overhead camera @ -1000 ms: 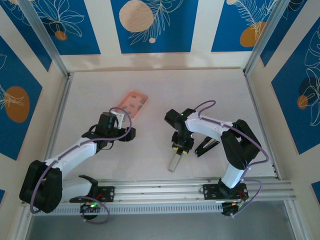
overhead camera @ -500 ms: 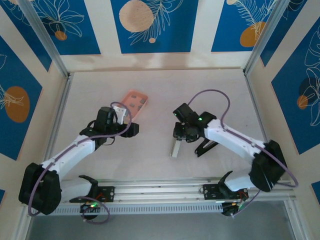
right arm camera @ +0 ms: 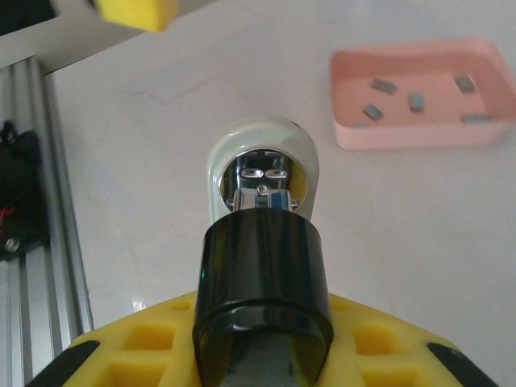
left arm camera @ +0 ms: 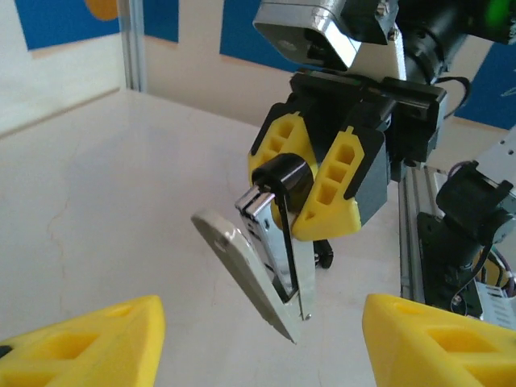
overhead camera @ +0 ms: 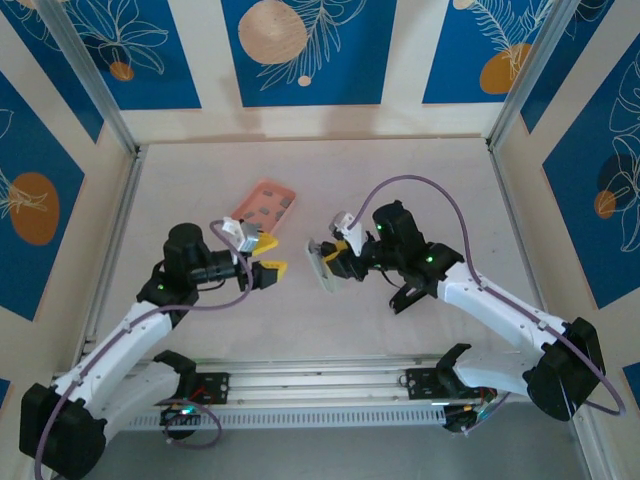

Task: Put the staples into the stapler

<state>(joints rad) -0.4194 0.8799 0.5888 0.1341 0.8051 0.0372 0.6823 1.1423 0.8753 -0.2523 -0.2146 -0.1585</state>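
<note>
Your right gripper point(overhead camera: 338, 256) has lifted the stapler point(left arm camera: 270, 242) off the table within the last second and turned it toward your left gripper point(overhead camera: 265, 256). The right fingers are clamped on the black top arm, and the white base hangs splayed open in the air. The left gripper has swung round to face it, fingers spread wide and holding nothing. So the magazine looks ready, but no strip is picked yet. The staples point(right arm camera: 416, 101) lie farther back in the tray point(right arm camera: 419, 137). You'll find no readable brand or writing.
</note>
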